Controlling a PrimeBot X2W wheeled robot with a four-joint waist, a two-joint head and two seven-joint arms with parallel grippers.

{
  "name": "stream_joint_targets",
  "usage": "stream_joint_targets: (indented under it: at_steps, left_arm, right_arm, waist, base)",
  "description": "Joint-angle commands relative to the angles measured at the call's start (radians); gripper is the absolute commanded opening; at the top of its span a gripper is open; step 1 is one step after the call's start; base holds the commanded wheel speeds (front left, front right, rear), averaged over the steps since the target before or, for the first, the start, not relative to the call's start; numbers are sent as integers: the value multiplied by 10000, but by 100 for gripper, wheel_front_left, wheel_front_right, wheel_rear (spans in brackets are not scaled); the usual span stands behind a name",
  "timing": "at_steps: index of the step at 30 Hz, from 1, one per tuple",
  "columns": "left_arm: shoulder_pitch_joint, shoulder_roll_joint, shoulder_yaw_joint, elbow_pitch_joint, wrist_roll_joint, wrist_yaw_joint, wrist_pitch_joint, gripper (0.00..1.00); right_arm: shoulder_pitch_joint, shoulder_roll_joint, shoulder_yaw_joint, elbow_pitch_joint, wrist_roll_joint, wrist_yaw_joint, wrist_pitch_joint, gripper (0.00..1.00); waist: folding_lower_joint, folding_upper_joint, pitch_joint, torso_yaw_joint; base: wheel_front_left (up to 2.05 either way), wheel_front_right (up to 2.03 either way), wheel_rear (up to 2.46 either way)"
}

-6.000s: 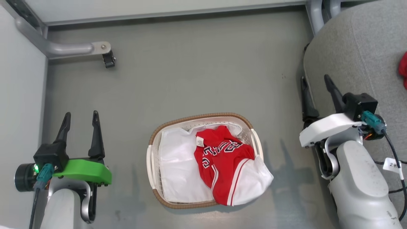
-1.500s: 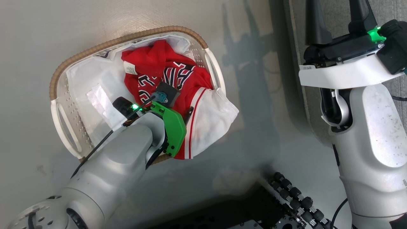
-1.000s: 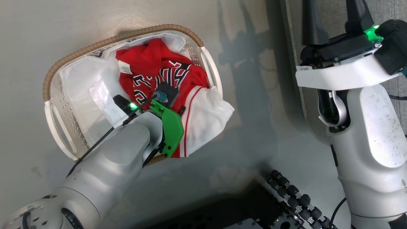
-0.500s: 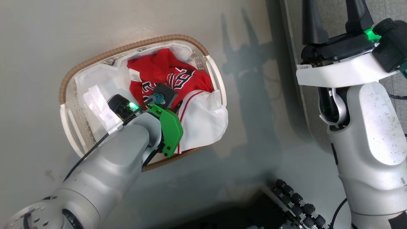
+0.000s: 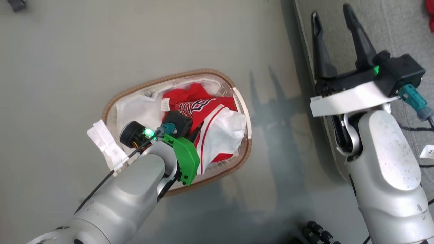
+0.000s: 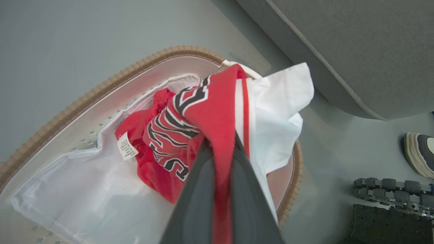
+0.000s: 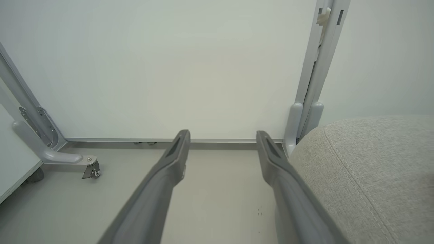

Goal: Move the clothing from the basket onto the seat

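Note:
The basket stands on the grey floor, with its brown rim and a white liner inside. My left gripper is shut on the red-and-white jersey. A red fold runs between its fingers, and the cloth hangs bunched over the basket. From the head view the left gripper sits above the jersey. To the right, my right gripper stands open and empty at the edge of the grey seat, with its fingers wide apart. A red cloth lies on the seat.
A shoe and my base's black roller chain lie on the floor right of the basket. A wall panel, a metal post and a frame foot with a castor stand beyond the right gripper.
My left gripper has shut on the jersey and raised it, pulling its white part in from over the basket's rim. The head camera has shifted. The right gripper stays open.

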Motion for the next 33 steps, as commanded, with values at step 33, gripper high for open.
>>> stream_joint_targets:
  at_steps: [33]
  left_arm:
    - [3441, -232, 6646, -5069, 4106, 7, -275, 0]
  right_arm:
    - [3586, -49, 153, 1534, 302, -14, -23, 100]
  waist:
    - [0, -1, -5431, 1918]
  base:
    - [0, 0, 0]
